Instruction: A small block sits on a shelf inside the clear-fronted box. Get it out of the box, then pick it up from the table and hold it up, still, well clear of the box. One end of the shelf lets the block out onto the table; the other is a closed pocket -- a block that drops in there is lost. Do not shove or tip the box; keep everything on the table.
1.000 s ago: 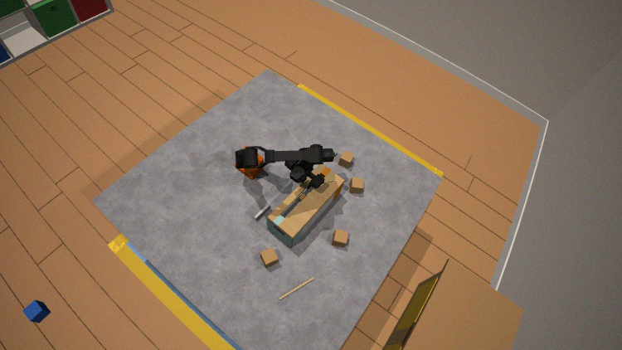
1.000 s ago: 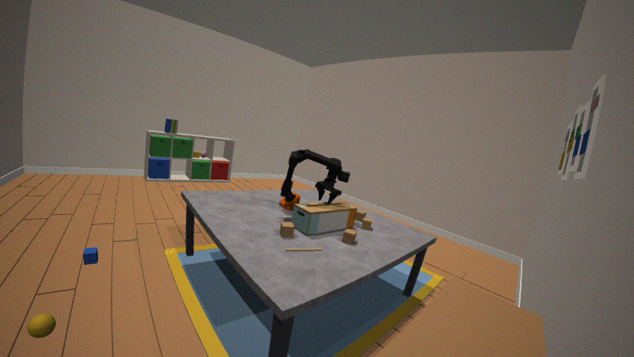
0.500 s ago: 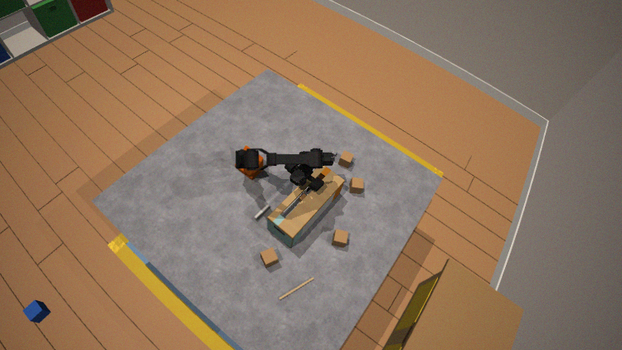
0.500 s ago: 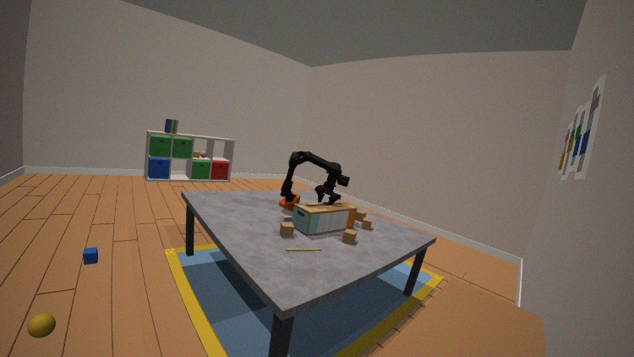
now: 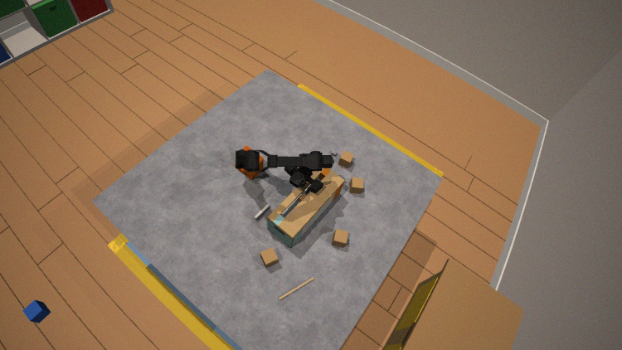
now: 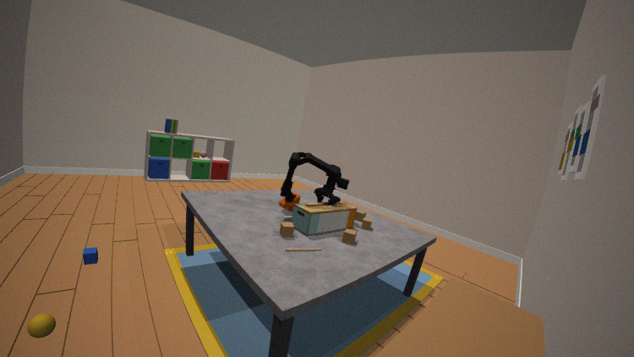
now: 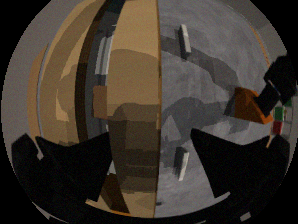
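Note:
The box [image 5: 303, 221] [image 6: 330, 220] [image 7: 134, 70] stands on the table [image 5: 196, 143] [image 6: 265, 275], with a long slot in its wooden top. Its teal end faces the lower left in the top view; its other end is orange. The small brown block [image 5: 303, 196] [image 7: 100, 101] shows inside the slot, around mid-length. My gripper [image 5: 306, 182] [image 6: 327, 199] [image 7: 156, 132] is open and empty, low over the box top near the orange end. In the wrist view one finger is over the slot side and the other over the table beside the box. The shelf's ends are not clear.
Several tan cubes [image 5: 269, 257] [image 5: 340, 238] [image 5: 357, 185] [image 5: 346, 159] stand around the box. A thin wooden stick [image 5: 296, 288] [image 6: 303, 249] lies beyond the teal end. A pale bar [image 5: 261, 211] [image 7: 185, 41] and another pale bar [image 7: 183, 164] lie on the arm's side.

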Robot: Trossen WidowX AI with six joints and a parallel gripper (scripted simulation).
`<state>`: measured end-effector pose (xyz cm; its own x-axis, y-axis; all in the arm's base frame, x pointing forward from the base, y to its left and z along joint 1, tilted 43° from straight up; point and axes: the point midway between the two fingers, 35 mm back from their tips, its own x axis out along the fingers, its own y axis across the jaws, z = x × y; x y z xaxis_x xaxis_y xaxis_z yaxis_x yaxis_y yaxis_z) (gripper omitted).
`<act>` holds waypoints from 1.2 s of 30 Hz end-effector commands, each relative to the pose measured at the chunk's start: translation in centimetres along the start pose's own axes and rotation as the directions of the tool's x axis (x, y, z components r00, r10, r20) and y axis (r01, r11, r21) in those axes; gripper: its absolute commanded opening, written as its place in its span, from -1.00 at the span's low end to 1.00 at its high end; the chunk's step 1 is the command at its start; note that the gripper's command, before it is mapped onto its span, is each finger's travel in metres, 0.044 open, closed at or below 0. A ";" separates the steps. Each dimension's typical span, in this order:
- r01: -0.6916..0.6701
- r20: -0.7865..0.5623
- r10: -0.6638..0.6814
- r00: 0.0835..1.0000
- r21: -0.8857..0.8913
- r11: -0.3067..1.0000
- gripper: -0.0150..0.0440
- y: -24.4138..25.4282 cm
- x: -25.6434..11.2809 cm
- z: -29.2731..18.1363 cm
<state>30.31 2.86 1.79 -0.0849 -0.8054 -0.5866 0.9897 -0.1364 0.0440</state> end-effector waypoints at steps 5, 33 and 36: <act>0.001 0.002 -0.001 1.000 -0.001 1.000 0.86 0.0 0.3 1.3; 0.002 0.004 -0.002 1.000 -0.001 1.000 0.86 0.1 1.4 6.6; 0.002 0.005 -0.002 1.000 -0.001 1.000 0.86 0.1 1.5 7.2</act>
<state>29.64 -1.83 6.43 -0.0819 -0.8040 -0.5889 0.9895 -0.1364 0.0486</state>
